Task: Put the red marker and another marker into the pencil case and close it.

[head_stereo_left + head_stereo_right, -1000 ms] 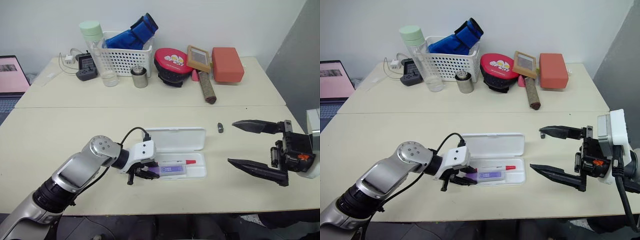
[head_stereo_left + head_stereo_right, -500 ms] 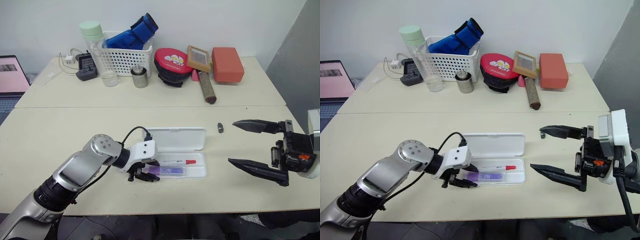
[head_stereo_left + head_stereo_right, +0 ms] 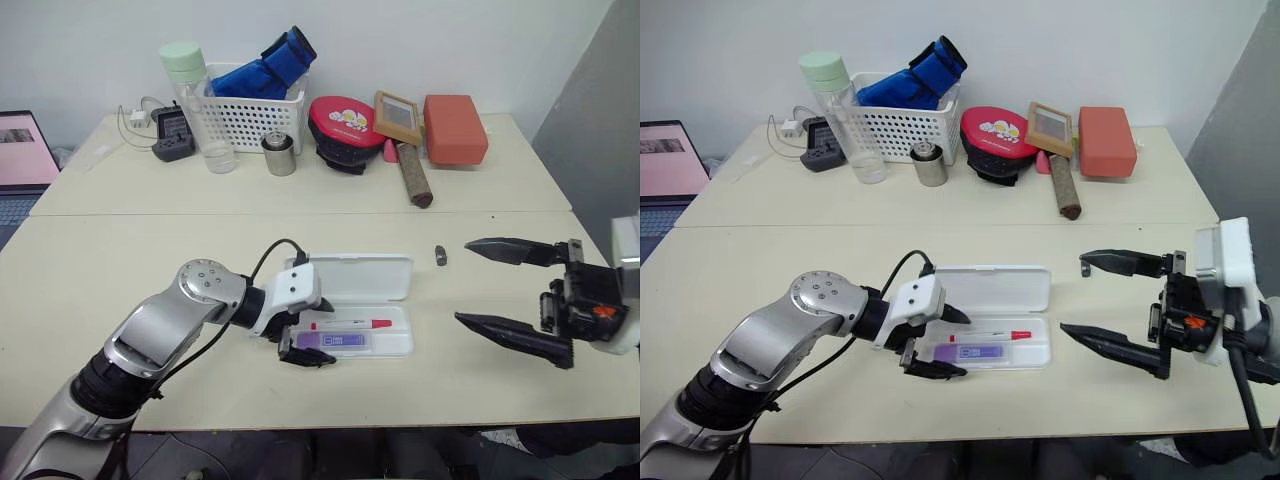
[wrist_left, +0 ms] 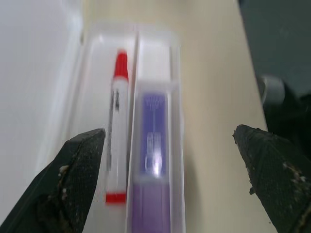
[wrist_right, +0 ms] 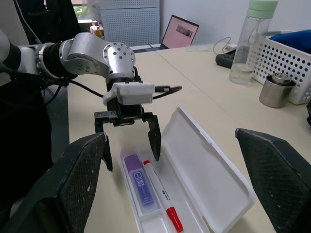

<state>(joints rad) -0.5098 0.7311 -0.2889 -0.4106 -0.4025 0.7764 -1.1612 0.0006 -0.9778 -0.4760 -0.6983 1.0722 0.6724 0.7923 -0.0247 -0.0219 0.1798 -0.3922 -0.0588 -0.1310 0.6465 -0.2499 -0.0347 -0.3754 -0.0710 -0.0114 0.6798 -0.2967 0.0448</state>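
Observation:
The white pencil case (image 3: 398, 345) lies open on the table's near half, its lid (image 3: 350, 277) folded back. In its tray the red marker (image 3: 350, 324) lies along the lid side. The purple marker (image 3: 335, 341) rests beside it in the front compartment. My left gripper (image 3: 318, 332) hovers open over the tray's left end, its fingers straddling both markers' ends and touching neither. In the left wrist view the red marker (image 4: 116, 141) and purple marker (image 4: 154, 145) lie side by side between the spread fingers. My right gripper (image 3: 463, 282) is open and empty, to the right of the case.
A small dark grey nub (image 3: 440, 254) lies right of the lid. Along the back stand a white basket (image 3: 250, 115), a bottle (image 3: 190, 100), a metal cup (image 3: 279, 153), a red case (image 3: 343, 120), a brush (image 3: 410, 170) and an orange block (image 3: 455, 128). A laptop (image 3: 20, 150) sits far left.
My left gripper opened, let go of the purple marker, which now lies in the tray, and rose a little. The right gripper stayed where it was.

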